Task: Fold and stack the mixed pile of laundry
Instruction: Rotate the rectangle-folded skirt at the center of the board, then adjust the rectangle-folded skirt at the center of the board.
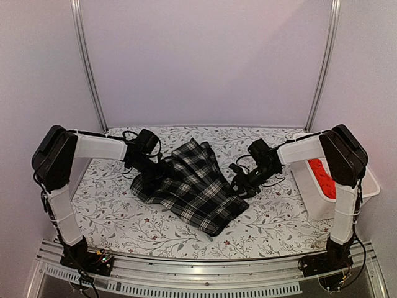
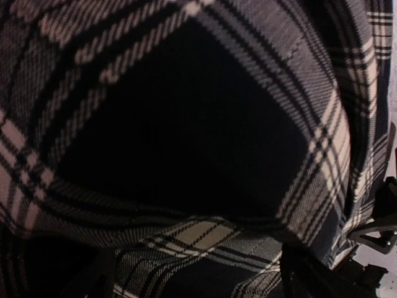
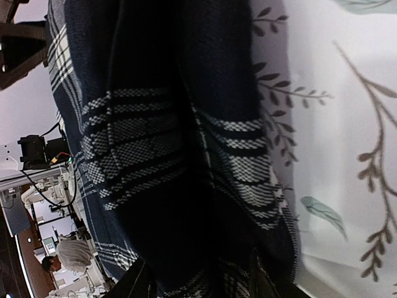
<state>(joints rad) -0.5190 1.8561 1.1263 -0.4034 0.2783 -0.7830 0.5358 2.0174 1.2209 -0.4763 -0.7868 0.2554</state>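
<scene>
1. The plaid garment [image 1: 192, 186] lies rumpled at the middle of the floral table cover [image 1: 124, 217]. The left gripper [image 1: 160, 171] is at its left edge and the right gripper [image 1: 240, 180] at its right edge. The red shirt [image 1: 321, 177] sits well apart in the white basket [image 1: 313, 208] at the right.
2. Checked cloth fills the left wrist view and part of the right one. The left hand is wide open and the right about half open.
3. The step in hand looks to be spreading the plaid flat ahead of a first fold, with the task at an early stage.
4. Done well, each gripper takes a single layer at a true hem or corner, not a bunched wad.
5. The pull should run outward, evenly on both sides and low over the table. That draws the cloth taut without dragging the cover along.
6. The layers overlap toward the near corner, and a pinch through two of them would likely lock the crease in.
7. Folding onto a flat, squared garment leaves a base fit to carry the shirt.
</scene>
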